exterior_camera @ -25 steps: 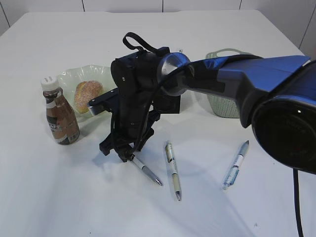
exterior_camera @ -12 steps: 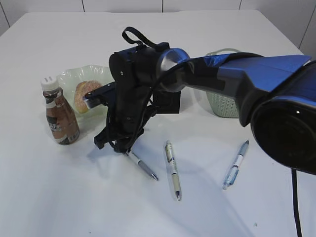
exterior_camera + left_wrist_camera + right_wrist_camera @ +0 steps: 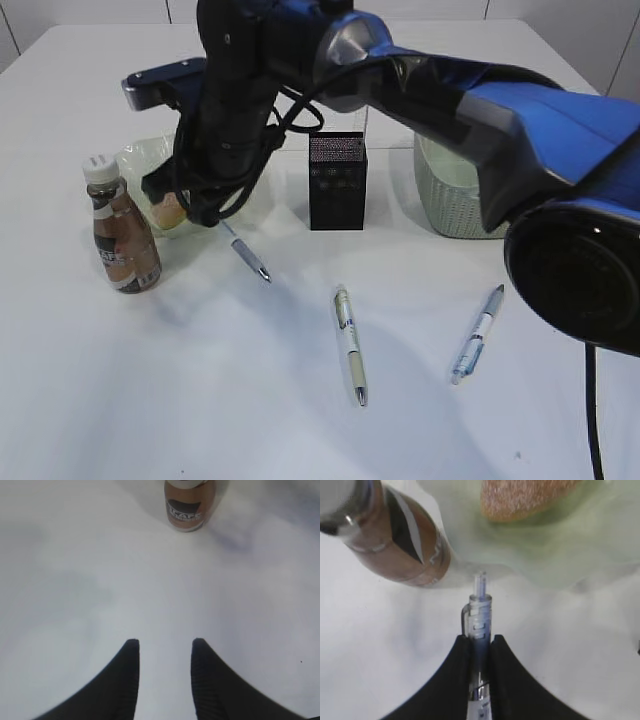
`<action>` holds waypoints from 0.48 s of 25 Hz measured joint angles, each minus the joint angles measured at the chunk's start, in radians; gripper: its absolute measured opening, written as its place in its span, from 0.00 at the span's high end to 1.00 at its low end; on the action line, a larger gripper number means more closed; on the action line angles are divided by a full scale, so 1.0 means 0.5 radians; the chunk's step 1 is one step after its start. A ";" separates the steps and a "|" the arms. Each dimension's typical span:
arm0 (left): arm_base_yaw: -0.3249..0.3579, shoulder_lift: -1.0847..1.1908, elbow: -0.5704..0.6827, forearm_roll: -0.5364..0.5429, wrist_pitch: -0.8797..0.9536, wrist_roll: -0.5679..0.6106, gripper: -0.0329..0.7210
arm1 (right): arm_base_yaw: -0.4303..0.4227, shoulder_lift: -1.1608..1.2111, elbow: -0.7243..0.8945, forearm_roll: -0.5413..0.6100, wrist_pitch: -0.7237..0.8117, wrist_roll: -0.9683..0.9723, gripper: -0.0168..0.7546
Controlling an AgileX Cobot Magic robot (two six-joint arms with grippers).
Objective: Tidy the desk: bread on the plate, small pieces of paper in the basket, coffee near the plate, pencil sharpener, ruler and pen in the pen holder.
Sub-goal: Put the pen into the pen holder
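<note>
Lifted off the desk (image 3: 300, 420) since the earlier frames, the pen (image 3: 246, 257) now hangs tip-down from the right gripper (image 3: 215, 215), which has risen and swung toward the plate (image 3: 140, 160). From the right wrist, the two black fingers (image 3: 457, 680) are pinched tight on the pen's barrel (image 3: 479, 630), its clip and push-button end poking out past the fingertips toward the plate's rim (image 3: 560, 555).

Much is masked. The arm covers most of the plate in the exterior view, and only a sliver of the bread (image 3: 168, 212) shows on it; the wrist camera catches just the loaf's lower edge (image 3: 520, 505). The coffee (image 3: 118, 235) stands upright just beside the plate, on the side away from the pen holder (image 3: 336, 180). The basket (image 3: 450, 205) beyond the holder is partly hidden by the arm.

Two more pens lie flat on the desk, well apart from the plate: a white one (image 3: 350, 340) in front of the holder, a blue one (image 3: 478, 335) in front of the basket.

The left gripper (image 3: 162, 650) hovers partly open over bare desk with nothing between its fingers, the coffee (image 3: 186, 507) well ahead, its cap cut off.
</note>
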State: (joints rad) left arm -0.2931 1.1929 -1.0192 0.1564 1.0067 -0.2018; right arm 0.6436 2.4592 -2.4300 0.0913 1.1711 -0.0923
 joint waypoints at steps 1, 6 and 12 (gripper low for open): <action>0.000 0.000 0.000 0.000 -0.003 0.000 0.64 | 0.000 0.000 -0.056 0.000 0.004 0.000 0.88; 0.000 0.000 0.000 0.000 -0.065 0.000 0.64 | 0.000 -0.011 -0.214 0.000 -0.011 0.000 0.88; 0.000 0.000 0.000 0.000 -0.111 0.000 0.64 | -0.040 -0.023 -0.289 0.001 -0.110 0.000 0.88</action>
State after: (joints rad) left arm -0.2931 1.1929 -1.0192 0.1564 0.9511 -0.2018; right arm 0.6235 2.4475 -2.5743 0.0920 1.1161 -0.0923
